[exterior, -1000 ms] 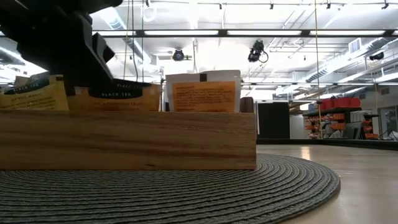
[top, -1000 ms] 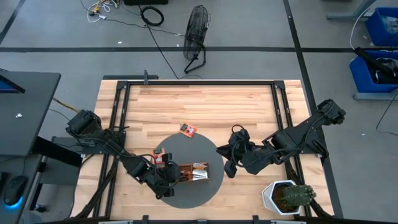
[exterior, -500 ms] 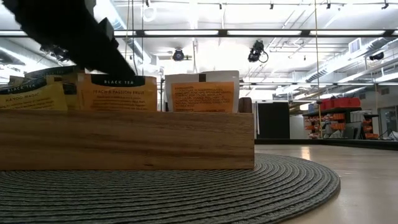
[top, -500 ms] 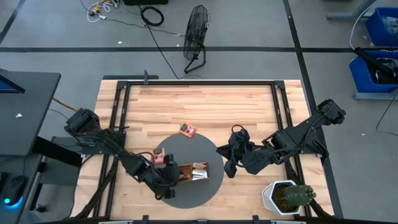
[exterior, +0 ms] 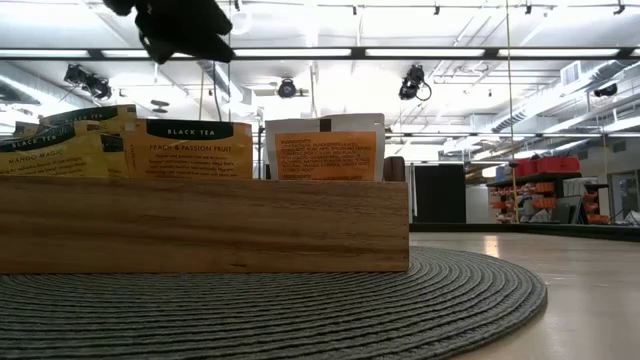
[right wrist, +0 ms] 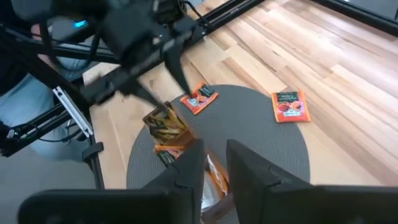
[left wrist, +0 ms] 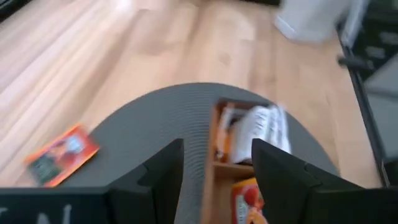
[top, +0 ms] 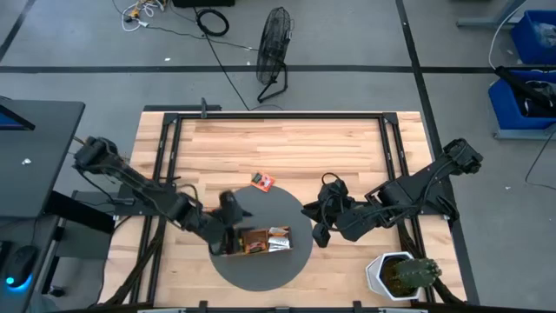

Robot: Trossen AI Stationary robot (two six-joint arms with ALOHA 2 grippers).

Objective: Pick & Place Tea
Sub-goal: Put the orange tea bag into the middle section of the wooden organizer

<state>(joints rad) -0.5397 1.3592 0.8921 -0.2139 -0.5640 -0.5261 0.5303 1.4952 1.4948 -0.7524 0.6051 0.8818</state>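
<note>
A round mat lies on the near middle of the table. On the mat's middle sits the wooden tray, with tea sachets standing upright in it. A loose sachet lies flat on the mat's left part, and another sachet lies at the mat's far edge. A potted plant stands at the table's near right corner. A fan stands on the floor beyond the table's far edge.
</note>
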